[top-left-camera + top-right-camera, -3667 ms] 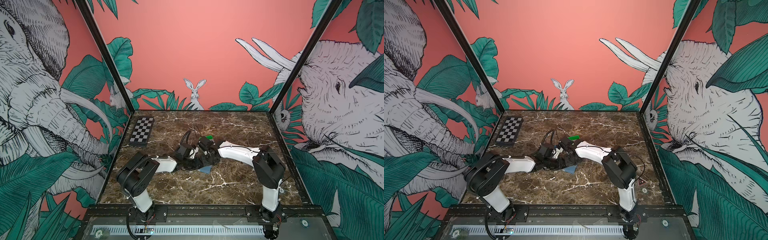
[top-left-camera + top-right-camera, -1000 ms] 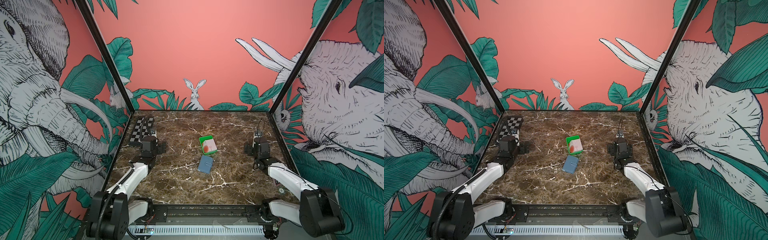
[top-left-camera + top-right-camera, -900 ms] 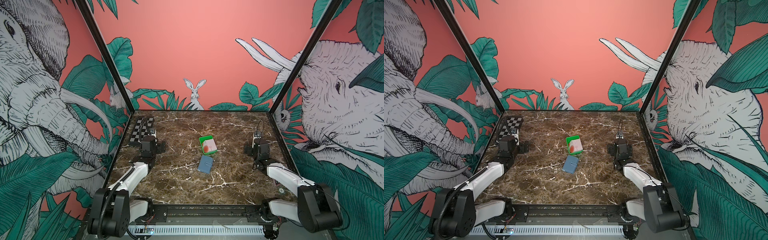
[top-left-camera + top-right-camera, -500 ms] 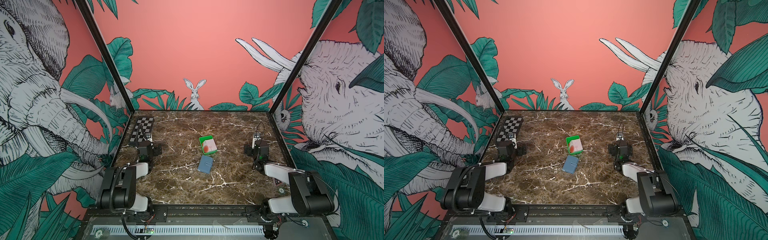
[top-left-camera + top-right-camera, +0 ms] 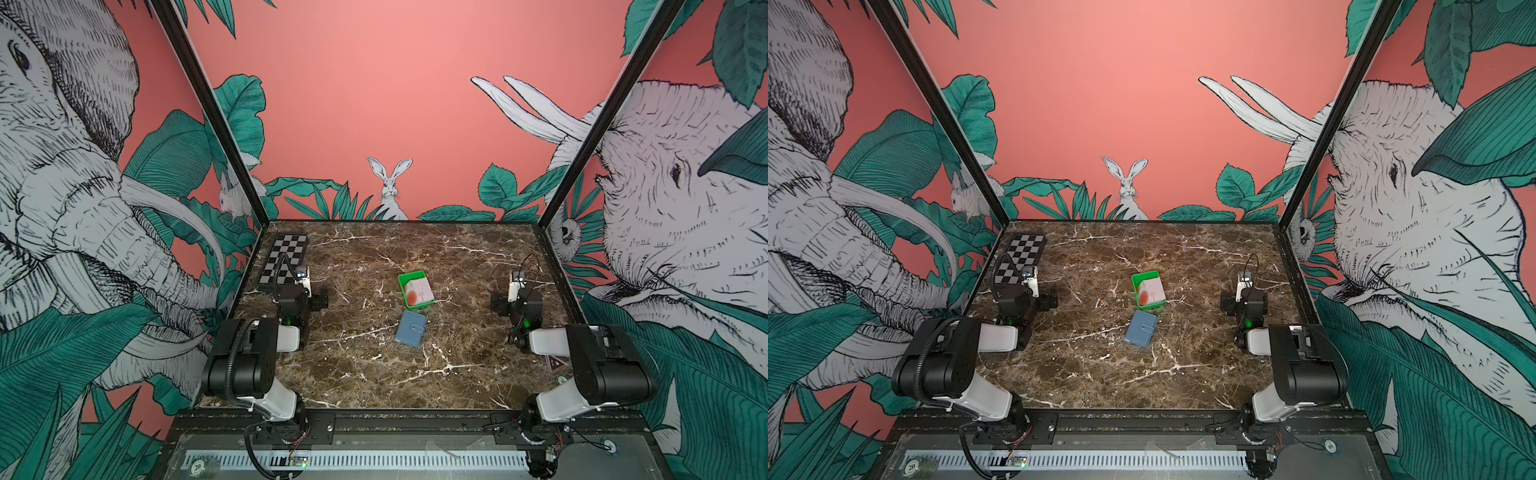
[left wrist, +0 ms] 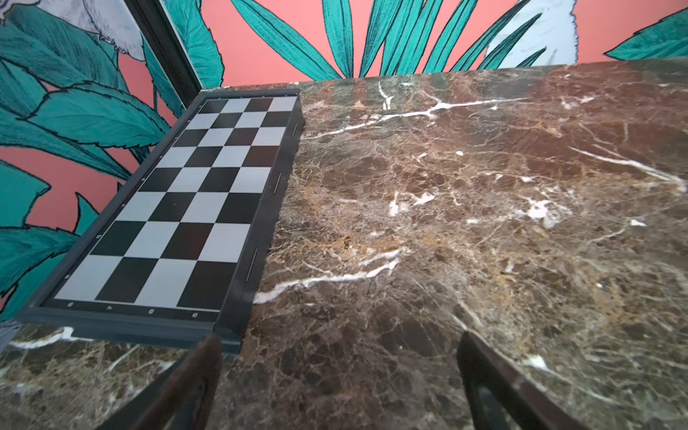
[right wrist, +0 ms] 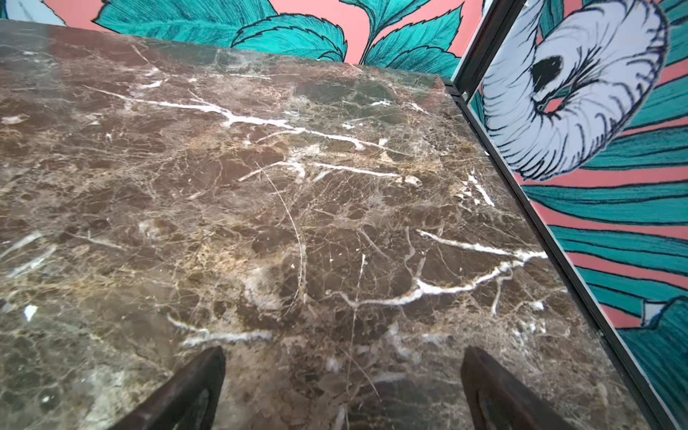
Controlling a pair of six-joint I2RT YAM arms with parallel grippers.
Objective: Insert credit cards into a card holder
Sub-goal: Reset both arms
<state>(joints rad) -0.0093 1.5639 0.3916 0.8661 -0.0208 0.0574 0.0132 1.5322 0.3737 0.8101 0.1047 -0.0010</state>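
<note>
In both top views the holder (image 5: 411, 329) lies shut and flat near the middle of the bench (image 5: 374, 374). Just above it in the frame stands the green tray (image 5: 409, 275) with the cards (image 5: 419, 291) inside. Around these two the brown marble with white veins gives open room on every side. The left hand (image 6: 338, 346) is released, its fingers wide over the marble just beside the near corner of the chessboard (image 6: 178, 208), which lies along the left edge at the upper left of the bench. The right hand (image 7: 342, 357) is released too, grasping nothing, near the right edge under the black frame rail (image 7: 551, 231). Both arms sit folded at the lower corners, well apart from the tray. Pink walls (image 5: 1142, 104) with painted elephants, leaves and a rabbit close three sides.
</note>
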